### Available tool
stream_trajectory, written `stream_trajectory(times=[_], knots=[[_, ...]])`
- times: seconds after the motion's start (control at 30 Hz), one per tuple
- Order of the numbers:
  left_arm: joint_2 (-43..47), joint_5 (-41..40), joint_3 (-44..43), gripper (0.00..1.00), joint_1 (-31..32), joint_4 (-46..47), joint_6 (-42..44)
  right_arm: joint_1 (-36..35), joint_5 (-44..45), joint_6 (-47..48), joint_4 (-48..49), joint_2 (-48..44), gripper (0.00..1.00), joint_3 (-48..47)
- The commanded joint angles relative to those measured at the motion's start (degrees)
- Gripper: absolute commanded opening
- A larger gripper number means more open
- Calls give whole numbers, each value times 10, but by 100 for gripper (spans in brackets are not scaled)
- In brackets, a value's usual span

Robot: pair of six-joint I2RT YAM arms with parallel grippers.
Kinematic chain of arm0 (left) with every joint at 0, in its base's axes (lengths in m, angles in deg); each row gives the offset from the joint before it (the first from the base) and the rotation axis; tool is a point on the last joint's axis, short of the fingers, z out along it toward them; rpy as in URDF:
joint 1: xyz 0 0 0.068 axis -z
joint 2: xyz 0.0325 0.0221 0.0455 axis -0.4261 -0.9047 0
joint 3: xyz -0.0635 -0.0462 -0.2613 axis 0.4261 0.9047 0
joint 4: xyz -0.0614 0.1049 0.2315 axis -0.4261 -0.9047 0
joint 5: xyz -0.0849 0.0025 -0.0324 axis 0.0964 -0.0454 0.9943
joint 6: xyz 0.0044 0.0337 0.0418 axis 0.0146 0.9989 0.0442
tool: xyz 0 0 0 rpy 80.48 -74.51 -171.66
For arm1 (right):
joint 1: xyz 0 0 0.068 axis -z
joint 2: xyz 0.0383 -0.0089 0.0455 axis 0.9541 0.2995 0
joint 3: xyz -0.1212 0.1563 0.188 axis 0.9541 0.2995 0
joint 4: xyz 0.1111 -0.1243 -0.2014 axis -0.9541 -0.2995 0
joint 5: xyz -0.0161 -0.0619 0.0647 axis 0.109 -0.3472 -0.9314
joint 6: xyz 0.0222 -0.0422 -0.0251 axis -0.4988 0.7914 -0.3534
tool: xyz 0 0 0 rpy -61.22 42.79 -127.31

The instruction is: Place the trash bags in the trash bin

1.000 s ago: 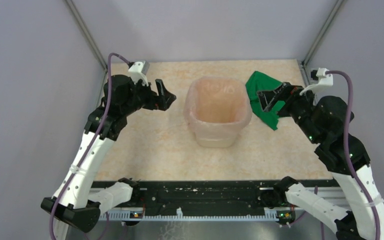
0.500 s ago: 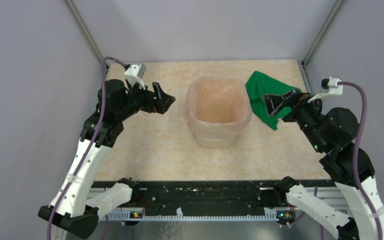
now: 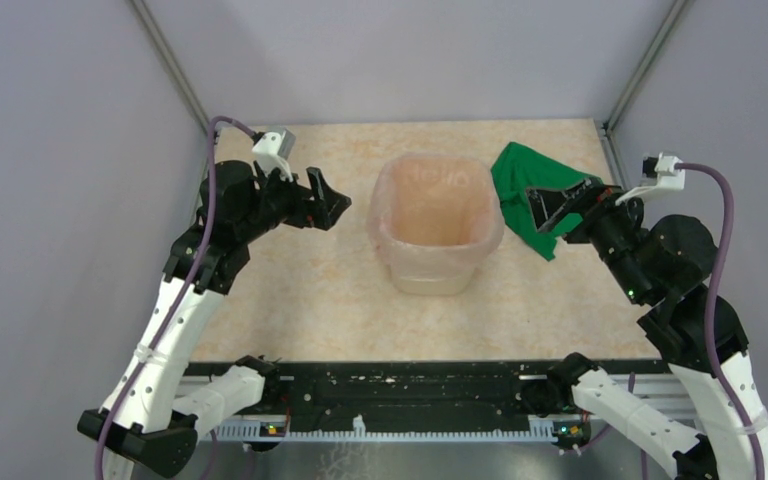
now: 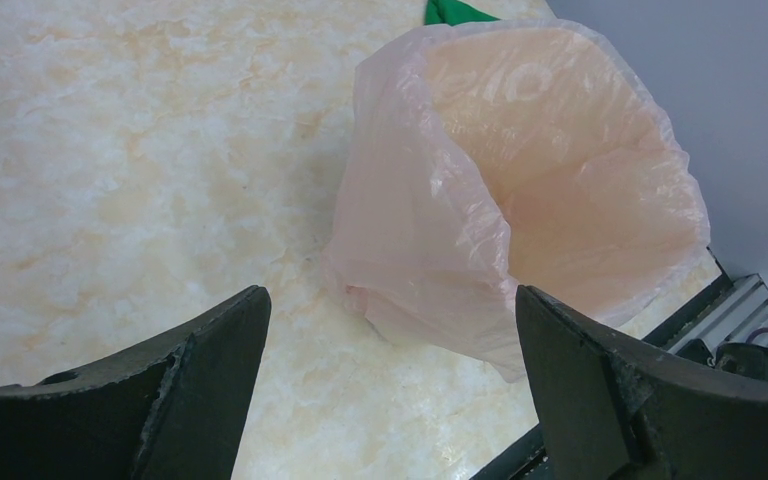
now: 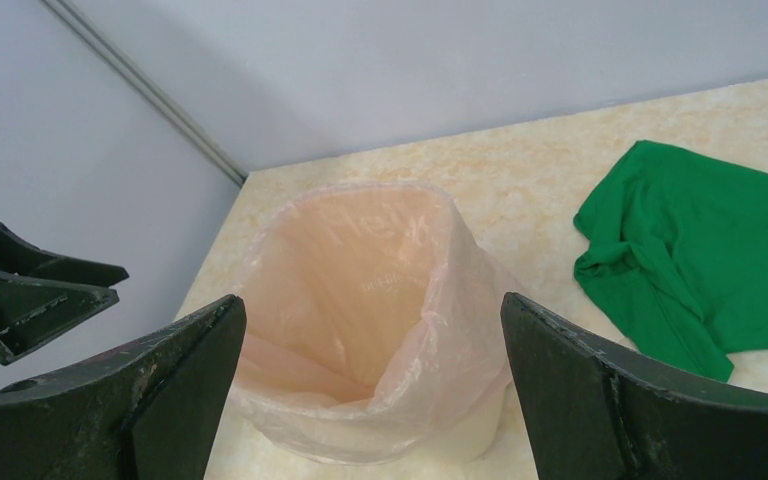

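A table point(image 3: 300, 290) with a cream, marbled top was enclosed on three sides by plain grey-lilac walls point(image 3: 60, 150). Metal posts point(image 3: 170, 70) were seen at the two far corners. A black rail point(image 3: 410, 395) was fixed along the near edge. Everything was evenly lit.
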Motion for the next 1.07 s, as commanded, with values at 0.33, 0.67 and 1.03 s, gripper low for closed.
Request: stream_trajectory(times=[0.33, 0.67, 1.03], knots=[[6, -15, 3, 98, -1, 14, 14, 1, 1, -3, 25, 6, 99, 3], [4, -16, 2, 98, -1, 12, 17, 1, 3, -3, 25, 7, 99, 5], [6, -21, 5, 98, -1, 12, 16, 1, 2, -2, 25, 7, 99, 6]])
